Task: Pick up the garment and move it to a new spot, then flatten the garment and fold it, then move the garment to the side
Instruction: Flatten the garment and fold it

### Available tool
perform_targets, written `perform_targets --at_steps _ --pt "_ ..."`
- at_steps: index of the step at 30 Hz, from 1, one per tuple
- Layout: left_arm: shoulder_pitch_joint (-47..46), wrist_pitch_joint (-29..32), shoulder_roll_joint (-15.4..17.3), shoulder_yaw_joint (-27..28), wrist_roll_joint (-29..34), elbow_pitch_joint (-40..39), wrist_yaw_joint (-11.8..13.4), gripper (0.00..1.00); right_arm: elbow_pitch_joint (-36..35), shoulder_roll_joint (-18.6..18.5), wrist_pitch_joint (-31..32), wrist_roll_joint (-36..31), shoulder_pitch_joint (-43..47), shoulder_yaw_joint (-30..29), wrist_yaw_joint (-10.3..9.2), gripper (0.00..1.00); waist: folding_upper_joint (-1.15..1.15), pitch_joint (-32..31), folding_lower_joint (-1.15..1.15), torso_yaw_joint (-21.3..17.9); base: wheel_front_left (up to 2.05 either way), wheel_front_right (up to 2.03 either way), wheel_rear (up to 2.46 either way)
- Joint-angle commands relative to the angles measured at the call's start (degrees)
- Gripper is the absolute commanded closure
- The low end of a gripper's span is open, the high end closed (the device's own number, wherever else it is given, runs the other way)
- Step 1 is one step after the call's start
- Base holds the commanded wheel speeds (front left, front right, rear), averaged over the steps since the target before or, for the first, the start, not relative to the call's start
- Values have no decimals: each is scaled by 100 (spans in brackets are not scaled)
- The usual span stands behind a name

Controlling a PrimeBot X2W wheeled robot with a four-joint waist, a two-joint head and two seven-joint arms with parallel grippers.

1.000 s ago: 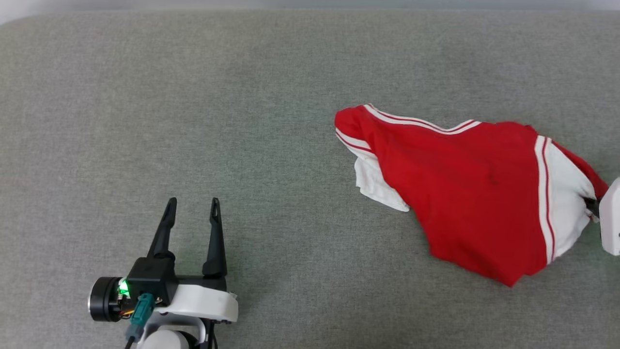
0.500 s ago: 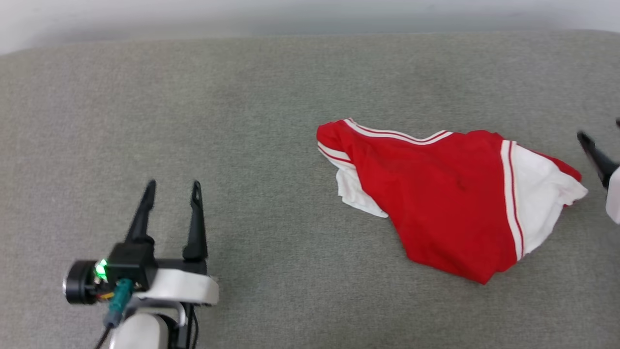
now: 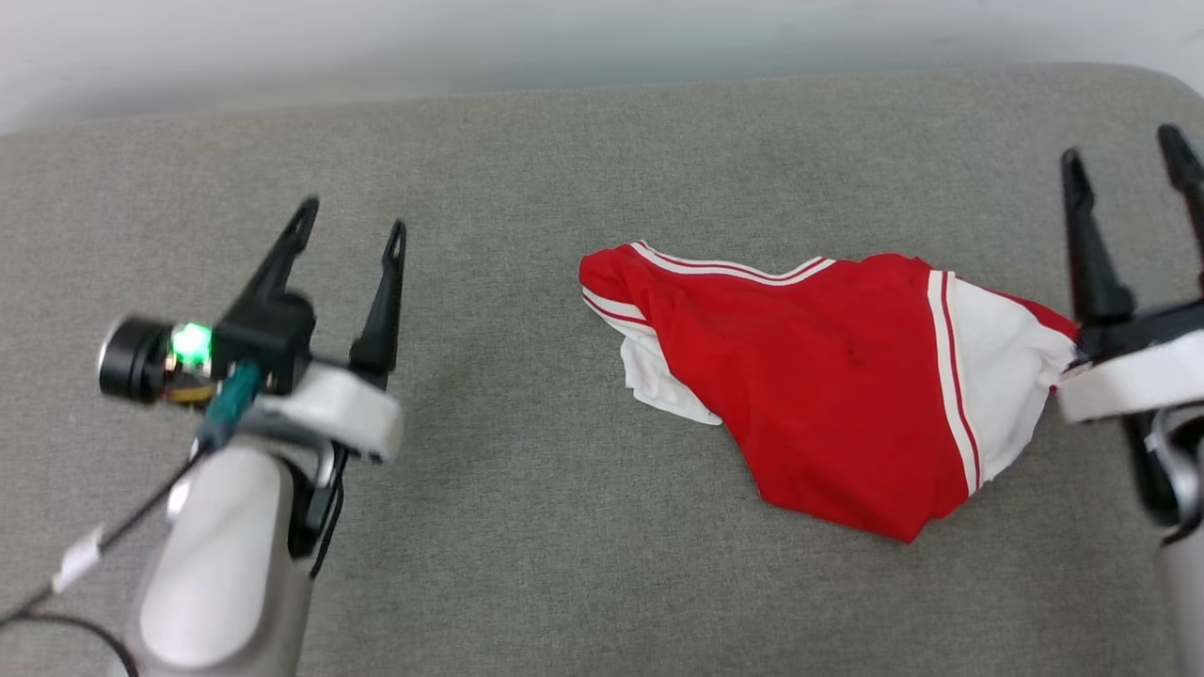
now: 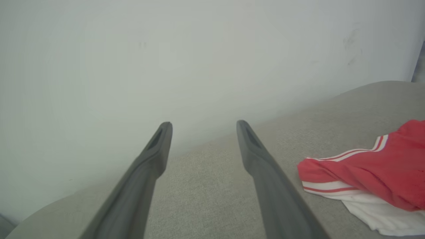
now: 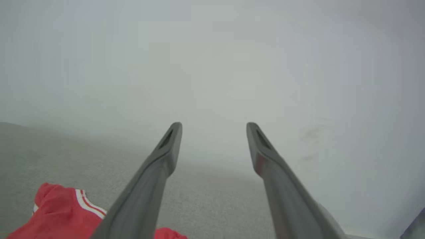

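The garment (image 3: 828, 385) lies crumpled on the grey cushioned surface (image 3: 527, 310), right of centre in the head view: red cloth with white sleeves and striped trim, no lettering showing. Its left end appears in the left wrist view (image 4: 375, 172), and a red corner in the right wrist view (image 5: 63, 215). My left gripper (image 3: 353, 218) is open and raised well to the left of it, holding nothing. Just past the garment's right sleeve, my right gripper (image 3: 1124, 155) is open and empty, with its white wrist beside the cloth.
A pale wall (image 3: 564, 38) runs along the far edge of the surface. The surface's rounded corner (image 3: 1166, 80) is at the far right. Bare grey fabric stretches between the left gripper and the garment and in front of it.
The right gripper has let go of the garment's right sleeve, opened and risen beside it. The left arm has lifted. The head camera has shifted, and the garment now lies slack.
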Motion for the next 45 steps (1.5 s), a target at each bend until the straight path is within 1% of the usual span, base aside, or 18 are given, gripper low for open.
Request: perform_targets --at_steps 1,4,7,15,18,19,21,23,26,28,31,35,38,43,44,45 --pt "-228 171 93 -106 -39 44 -34 0 -304 221 -10 -147 240 -124 -6 0 0 23 0 -23 0 0 0" --pt "-713 723 288 -504 -193 131 -81 0 -860 610 -13 -377 696 -272 -6 0 0 63 0 -61 0 0 0" --pt "-1207 1440 587 -1255 -575 129 -85 0 -1151 826 -13 -487 1010 -286 -6 0 0 108 0 -114 0 0 0" --pt "-2759 3641 1487 -3485 -2426 -213 -85 0 -1493 1040 -14 -623 1278 -267 -6 0 0 303 0 -296 0 0 0" --pt "-3314 4500 1673 -4255 -3203 -346 -85 0 -1537 1088 -14 -638 1245 -237 -6 0 0 418 0 -378 0 0 0" --pt "-3314 4500 1673 -4255 -3203 -346 -85 0 -1537 1088 -14 -638 1245 -237 -6 0 0 418 0 -378 0 0 0" --pt "-3696 5034 1804 -4800 -3635 -446 -85 0 -1560 1104 -14 -634 1166 -197 -6 0 0 518 0 -442 0 0 0" --pt "-4022 5443 1859 -5284 -4009 -540 -86 0 -1568 1134 -15 -631 1105 -162 -6 0 0 626 0 -509 0 0 0" --pt "-4461 5906 1959 -5970 -4427 -575 -86 0 -1576 1180 -15 -636 995 -86 -6 0 0 819 0 -634 0 0 0" --pt "-4688 6114 1974 -6322 -4701 -551 -86 0 -1572 1206 -15 -638 917 -40 -6 0 0 958 0 -719 0 0 0" --pt "-4941 6321 1992 -6616 -4912 -481 -86 0 -1563 1248 -15 -649 811 30 -6 0 0 1162 0 -839 0 0 0" --pt "-4992 6537 1966 -6734 -5021 -374 -87 0 -1542 1306 -16 -638 674 106 -6 0 0 1423 0 -992 0 0 0" --pt "-4769 6845 1962 -6752 -4924 -398 -87 0 -1522 1358 -15 -645 607 113 -6 0 0 1579 0 -1078 0 0 0" --pt "-4340 7312 2048 -6833 -4729 -490 -88 0 -1475 1410 -15 -647 540 96 -6 0 0 1725 0 -1151 0 0 0" --pt "-4268 7425 2076 -6856 -4664 -555 -92 8 -1468 1415 -16 -648 527 88 -6 0 0 1738 0 -1150 0 0 0" --pt "-4209 7502 2110 -6861 -4632 -595 -93 100 -1456 1420 -15 -649 513 82 -6 0 0 1745 0 -1146 0 0 0"
